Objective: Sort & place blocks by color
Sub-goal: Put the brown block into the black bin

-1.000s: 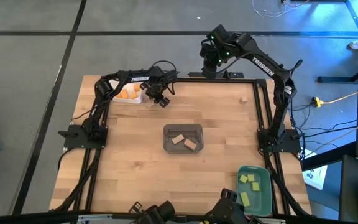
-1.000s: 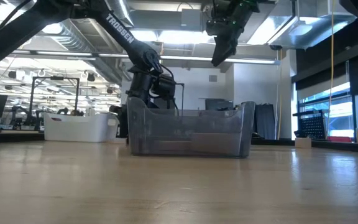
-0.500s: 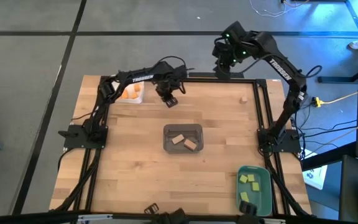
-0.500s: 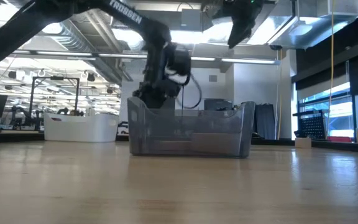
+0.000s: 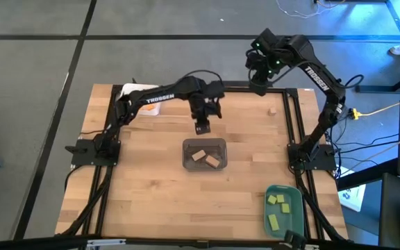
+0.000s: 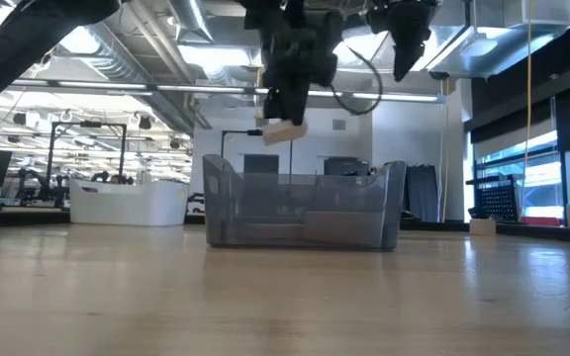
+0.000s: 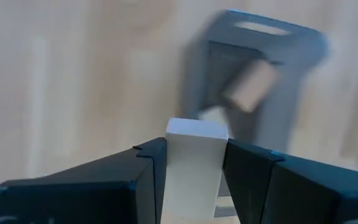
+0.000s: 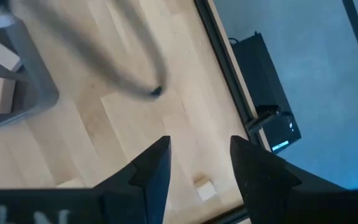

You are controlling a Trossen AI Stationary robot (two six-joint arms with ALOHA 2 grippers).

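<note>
Progress: mostly done, judging by the trays; 1 tan block in transit, 1 loose.
Left gripper [image 5: 202,128]: clenched on a tan block [image 7: 194,163], hanging just short of the grey tray [image 5: 204,165], above its far rim.
Right gripper [image 5: 259,85]: fingers apart, grasping nothing, raised over the table's far edge, near the loose block [image 5: 272,110].
Grey tray: 2 tan blocks inside.
Teal tray [image 5: 296,221]: 4 yellow-green blocks visible.
White tray [image 5: 128,88]: partly hidden under the left arm; orange pieces visible inside.
Left to do: drop the held block, fetch the loose 1.
</note>
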